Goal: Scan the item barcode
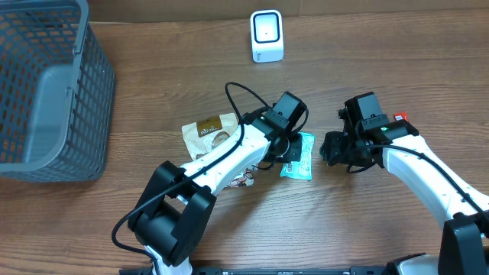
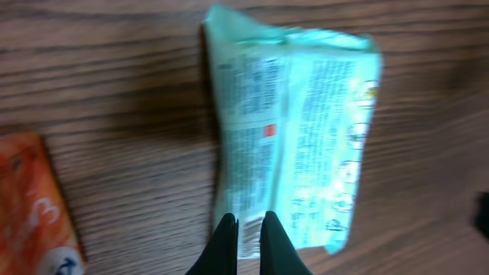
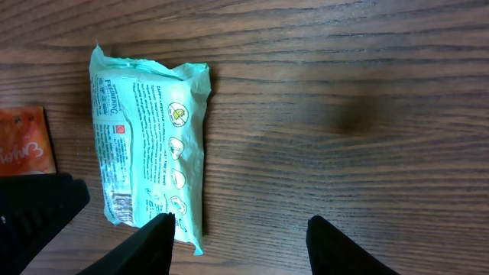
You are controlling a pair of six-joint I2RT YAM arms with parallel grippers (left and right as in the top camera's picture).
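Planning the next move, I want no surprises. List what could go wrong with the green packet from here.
1. The left gripper seems to pinch only the end edge of the green packet; the jaws may slip off in a lift.
2. The packet bows, so its print could crease or face away from the scanner.
3. The open right gripper sits close and could snag it.

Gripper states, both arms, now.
Left gripper: closed, tips at the green packet's edge; it does not pinch it.
Right gripper: open, holding nothing, beside the packet.
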